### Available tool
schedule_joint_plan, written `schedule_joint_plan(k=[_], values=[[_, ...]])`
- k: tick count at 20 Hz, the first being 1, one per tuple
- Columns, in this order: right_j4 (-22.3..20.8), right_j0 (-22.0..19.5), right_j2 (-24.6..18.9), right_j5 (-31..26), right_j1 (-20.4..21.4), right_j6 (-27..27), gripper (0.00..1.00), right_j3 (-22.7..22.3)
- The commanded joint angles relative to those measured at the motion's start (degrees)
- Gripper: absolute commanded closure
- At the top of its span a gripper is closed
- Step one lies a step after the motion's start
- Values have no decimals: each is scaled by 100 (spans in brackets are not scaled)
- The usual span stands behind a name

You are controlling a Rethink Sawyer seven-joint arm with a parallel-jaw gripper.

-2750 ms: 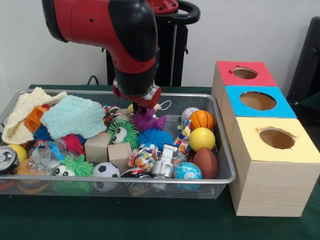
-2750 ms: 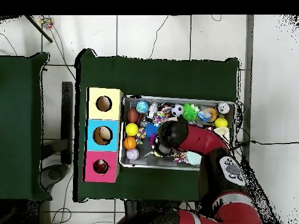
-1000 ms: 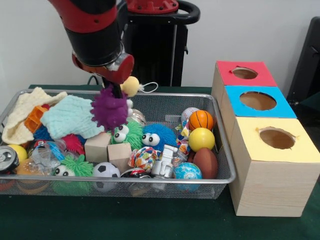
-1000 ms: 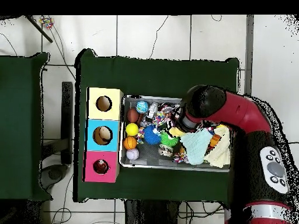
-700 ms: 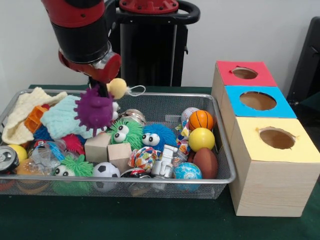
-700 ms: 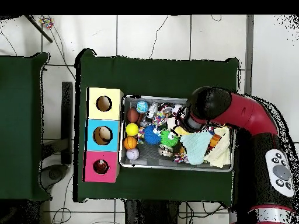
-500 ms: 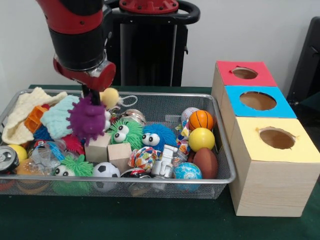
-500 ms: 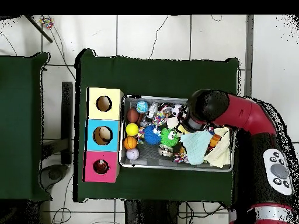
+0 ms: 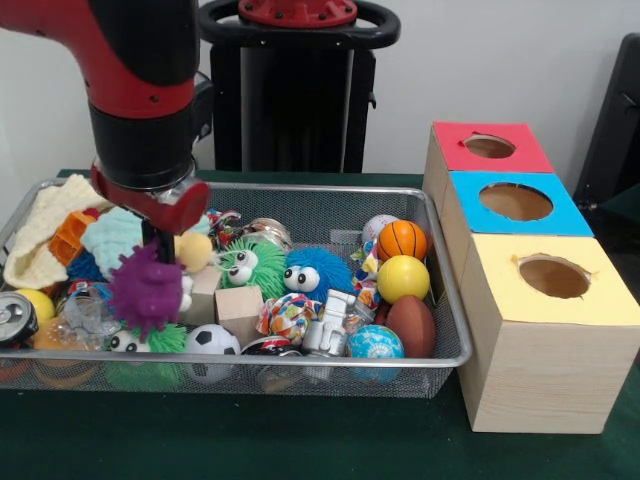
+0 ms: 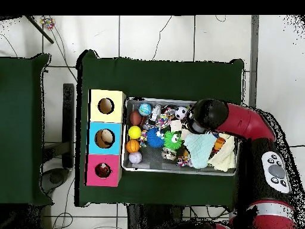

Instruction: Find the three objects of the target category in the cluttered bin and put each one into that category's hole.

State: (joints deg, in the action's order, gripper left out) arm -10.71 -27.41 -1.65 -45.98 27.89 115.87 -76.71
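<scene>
The bin [image 9: 440, 358] of silver wire mesh is full of toys; it also shows in the overhead view [image 10: 179, 172]. My gripper [image 9: 155, 250] hangs over the bin's left part, shut on a purple spiky toy [image 9: 146, 291] that dangles low over the clutter near the front rim. A small yellow ball on a cord [image 9: 195, 250] hangs beside it. In the overhead view the arm's head [image 10: 205, 113] hides the gripper. The hole [image 9: 489, 146] in the red-topped box is far right at the back, and also shows in the overhead view [image 10: 103, 170].
In the bin lie a green fuzzy toy with eyes [image 9: 245, 265], a blue one [image 9: 310, 272], a basketball [image 9: 403, 238], a yellow ball [image 9: 403, 277], wooden blocks [image 9: 238, 302] and cloths [image 9: 40, 225]. Blue-topped [image 9: 515, 202] and yellow-topped [image 9: 553, 277] boxes stand beside the red one.
The arm has swung to the left in the front view, toward the bin's front rim, and has come higher. The purple spiky toy went with it, from mid-bin to just above the clutter.
</scene>
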Motion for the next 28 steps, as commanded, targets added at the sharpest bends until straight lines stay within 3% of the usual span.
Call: schedule_joint_plan(k=[1, 6, 9, 11, 15, 16, 19, 21, 25, 28], values=[[899, 6, 558, -64, -102, 2481, 100, -664], [1281, 33, 799, -469, 63, 2536, 100, -854], [1444, 161, 1043, -552, 107, 2857, 100, -946], [1487, 163, 1078, -355, 63, 2834, 100, -1066], [1335, 95, 1044, 679, 71, 2547, 100, -1521], [1377, 62, 997, 985, 114, 2509, 0, -1714], [1370, 107, 1029, 1304, 166, 2624, 0, -1912], [1348, 293, 1214, 1051, 222, 2705, 0, -1893], [1525, 374, 1173, 685, 599, 2484, 0, -2076], [1686, 282, 916, 316, 815, 2149, 0, -2194]])
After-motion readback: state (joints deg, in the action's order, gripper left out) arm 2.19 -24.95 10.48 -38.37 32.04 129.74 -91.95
